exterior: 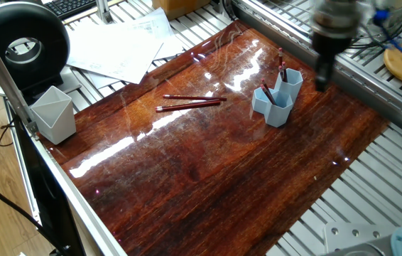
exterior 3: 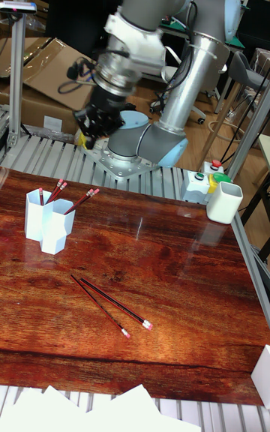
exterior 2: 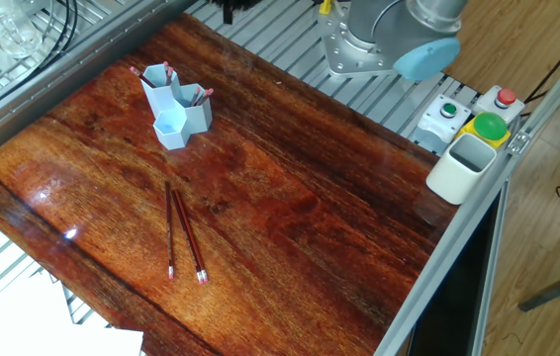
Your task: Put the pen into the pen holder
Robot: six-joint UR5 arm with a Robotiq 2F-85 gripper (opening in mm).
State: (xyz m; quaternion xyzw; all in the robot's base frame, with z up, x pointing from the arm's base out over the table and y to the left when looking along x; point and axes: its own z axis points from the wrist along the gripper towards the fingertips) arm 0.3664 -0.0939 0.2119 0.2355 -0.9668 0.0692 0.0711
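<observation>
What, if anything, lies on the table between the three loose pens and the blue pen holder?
Nothing visible does. The three pens lie side by side on the bare wooden table, and the stretch from them to the pen holder is open.

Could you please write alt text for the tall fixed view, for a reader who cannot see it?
A grey robot arm holds its blurred gripper above a glossy wooden table. On the left stands a light blue pen holder with red pens in it. Three more pens lie side by side on the table.

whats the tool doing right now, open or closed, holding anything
Tool: blurred in motion above the dark wooden table; closed, nothing seen in it.
</observation>
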